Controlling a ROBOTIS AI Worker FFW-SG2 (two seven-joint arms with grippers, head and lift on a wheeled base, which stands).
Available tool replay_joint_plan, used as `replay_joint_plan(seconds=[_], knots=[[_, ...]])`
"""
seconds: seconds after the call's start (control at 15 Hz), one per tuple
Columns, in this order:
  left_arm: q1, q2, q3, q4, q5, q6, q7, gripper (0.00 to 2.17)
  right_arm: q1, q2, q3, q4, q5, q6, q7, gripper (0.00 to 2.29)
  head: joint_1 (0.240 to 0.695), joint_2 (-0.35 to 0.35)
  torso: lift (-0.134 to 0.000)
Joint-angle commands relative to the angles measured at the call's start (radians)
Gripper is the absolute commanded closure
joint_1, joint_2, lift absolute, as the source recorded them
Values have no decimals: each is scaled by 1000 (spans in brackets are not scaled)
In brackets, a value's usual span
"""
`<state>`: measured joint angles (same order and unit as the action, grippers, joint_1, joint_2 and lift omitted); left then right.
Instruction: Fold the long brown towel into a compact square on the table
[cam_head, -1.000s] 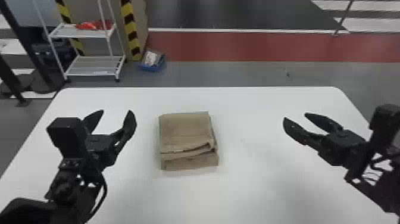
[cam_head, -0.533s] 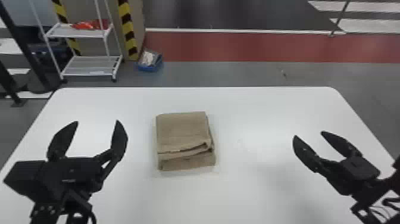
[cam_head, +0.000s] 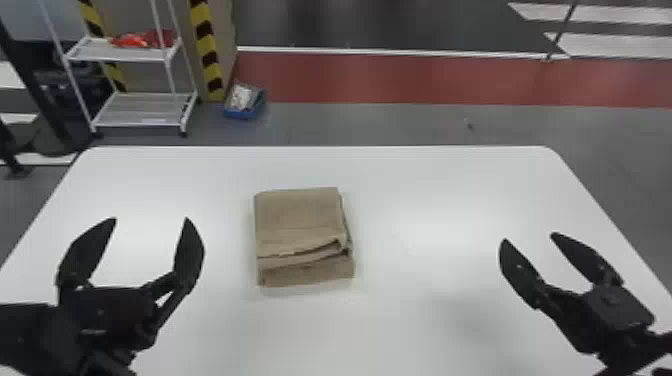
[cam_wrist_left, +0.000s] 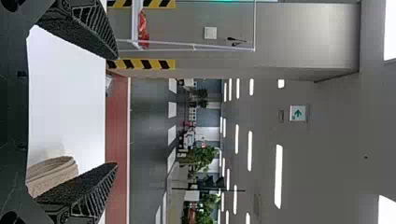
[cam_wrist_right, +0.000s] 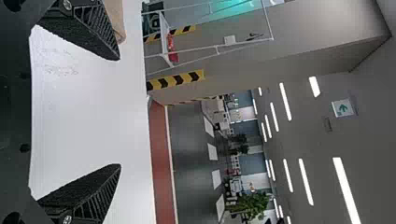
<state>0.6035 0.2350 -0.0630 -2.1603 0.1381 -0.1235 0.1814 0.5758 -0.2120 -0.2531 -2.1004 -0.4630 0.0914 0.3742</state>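
I see the brown towel (cam_head: 300, 220) folded on the tabletop (cam_head: 425, 190), nearer to its left edge. My left end effector (cam_head: 151, 220) and right end effector (cam_head: 529, 238) are both released.

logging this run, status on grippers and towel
Left gripper open, left of towel. Right gripper open, off to its right. Towel folded into a compact block on table, front layers slightly uneven. Nothing on top of it.

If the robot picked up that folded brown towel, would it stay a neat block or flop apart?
The towel would probably sag, being soft-looking cloth. Its loose, uneven layers at the near edge might slip open. Lying flat, it seems unlikely to tip or roll.
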Motion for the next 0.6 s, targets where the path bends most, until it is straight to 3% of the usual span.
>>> replay_joint_plan(seconds=[0.0,0.53], knots=[[9,1,0,-4,0,0,0,87,22,3,-9,-7,-6,-40,0,66,695,-63,-128],[2,10,3,-4,1,-12,9,87,21,16,-17,-13,-11,-46,-9,66,695,-77,-128]])
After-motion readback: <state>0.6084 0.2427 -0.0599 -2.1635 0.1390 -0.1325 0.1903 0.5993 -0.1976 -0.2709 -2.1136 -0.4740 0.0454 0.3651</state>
